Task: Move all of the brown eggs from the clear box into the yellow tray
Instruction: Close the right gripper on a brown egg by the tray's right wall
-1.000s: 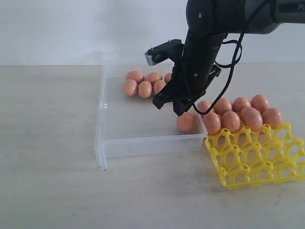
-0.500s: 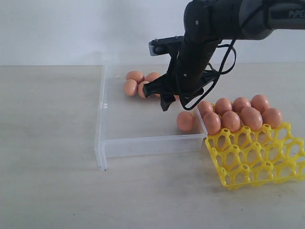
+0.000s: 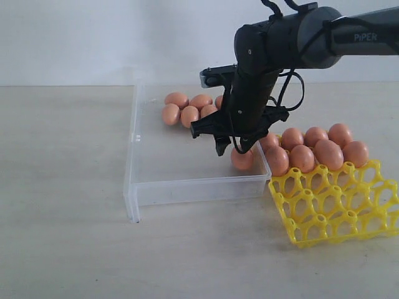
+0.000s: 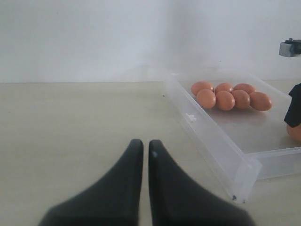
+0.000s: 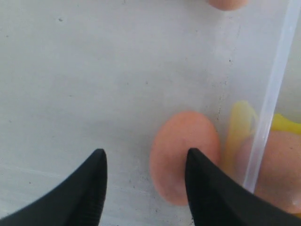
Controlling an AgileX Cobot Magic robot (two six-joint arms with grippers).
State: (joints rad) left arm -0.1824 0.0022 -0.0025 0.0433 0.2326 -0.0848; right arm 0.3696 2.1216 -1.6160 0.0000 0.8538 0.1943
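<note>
Brown egg lay alone in clear box beside yellow tray; right gripper hovered above, jaws released. Left gripper clenched, empty.

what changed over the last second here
The right gripper opened its fingers wider, turned at the wrist and shifted slightly left over the clear box; it holds nothing. The lone brown egg near the box's right wall stayed put, as did the egg cluster at the back and the eggs in the yellow tray.
</note>
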